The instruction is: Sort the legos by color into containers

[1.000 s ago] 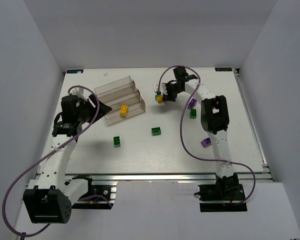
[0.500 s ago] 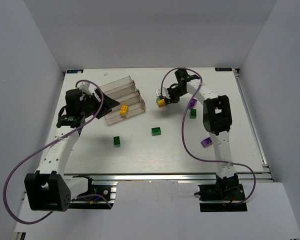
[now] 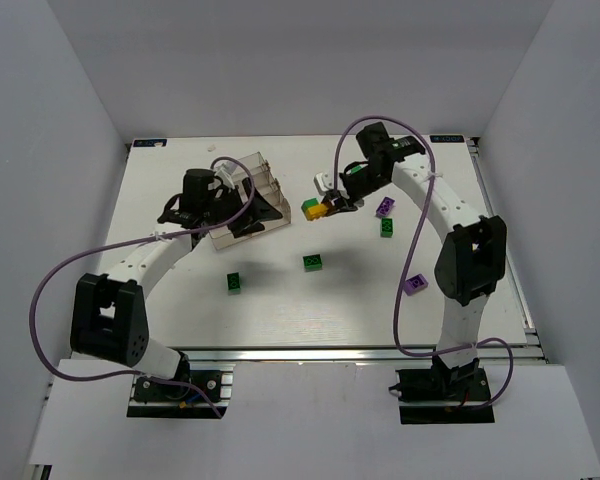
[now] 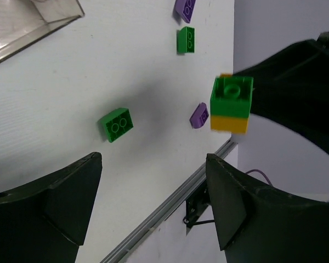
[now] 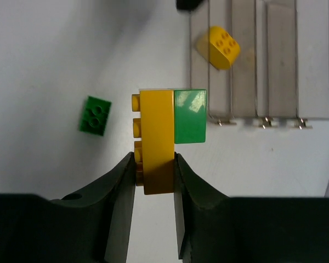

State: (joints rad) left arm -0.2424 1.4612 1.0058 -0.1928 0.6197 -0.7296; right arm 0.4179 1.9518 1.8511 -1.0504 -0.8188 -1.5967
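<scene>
My right gripper (image 3: 332, 206) (image 5: 155, 164) is shut on a yellow brick (image 5: 156, 137) with a green brick (image 5: 190, 116) stuck to its side. It holds the pair (image 3: 314, 208) in the air just right of the clear stepped tray (image 3: 242, 178). My left gripper (image 3: 263, 213) (image 4: 153, 181) is open and empty over the tray's front right corner, facing the held pair (image 4: 231, 104). One yellow brick (image 5: 218, 47) lies in the tray's lowest step. Loose green bricks (image 3: 313, 262) (image 3: 235, 283) (image 3: 387, 227) and purple bricks (image 3: 385, 207) (image 3: 415, 284) lie on the table.
The white table (image 3: 180, 300) ends in a metal rail along the near edge (image 3: 330, 350). Grey walls stand on three sides. The right arm's purple cable (image 3: 405, 260) hangs over the right part of the table.
My left arm has swung right, from left of the tray to over its front right corner. My right gripper has closed on the yellow and green pair and lifted it off the table.
</scene>
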